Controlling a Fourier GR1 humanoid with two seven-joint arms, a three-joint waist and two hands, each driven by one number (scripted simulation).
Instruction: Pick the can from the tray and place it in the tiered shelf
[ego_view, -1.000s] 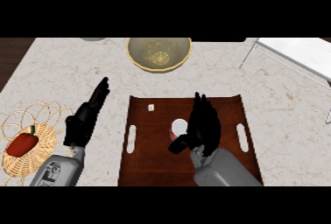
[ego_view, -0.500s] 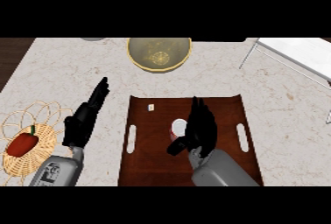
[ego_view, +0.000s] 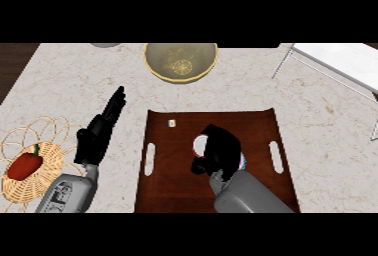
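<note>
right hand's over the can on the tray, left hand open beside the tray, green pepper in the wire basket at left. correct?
One error: the pepper in the wire basket is red, not green, as the head view shows. The rest holds: the right hand is curled over the can on the tray, and the left hand lies open beside the tray.

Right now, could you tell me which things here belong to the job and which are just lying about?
For the job: can, mostly hidden under the right hand; brown tray; white shelf at the upper right.
Lying about: yellow bowl; red pepper; wicker mat; resting left hand.
</note>
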